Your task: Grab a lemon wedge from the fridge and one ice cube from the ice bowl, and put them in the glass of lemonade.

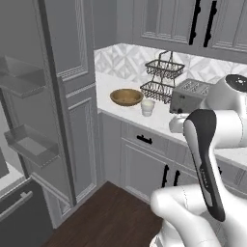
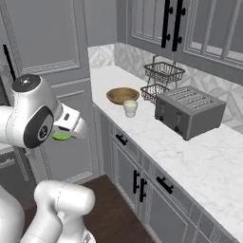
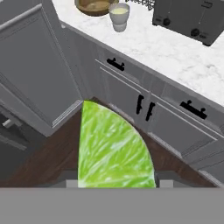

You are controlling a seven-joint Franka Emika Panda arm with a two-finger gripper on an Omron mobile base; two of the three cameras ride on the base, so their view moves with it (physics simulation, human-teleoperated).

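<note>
Gripper (image 3: 114, 186) part-closed on the lemon wedge (image 3: 113, 146), carried above the floor, left of the desk (image 2: 190, 147). The glass of lemonade (image 2: 130, 107) stands just beside the ice bowl (image 2: 121, 95) at the desk's far end. The wedge probably handles as light, soft and slippery; a hold across its flat faces suits it. Fingertips are cut off below; ice cubes cannot be made out.

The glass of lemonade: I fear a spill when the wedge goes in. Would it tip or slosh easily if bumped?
The glass of lemonade is probably fairly steady: it looks short and squat, upright on the flat counter. Its liquid seems near the rim, so a knock could slosh. The ice bowl close alongside may limit sliding that way.
</note>
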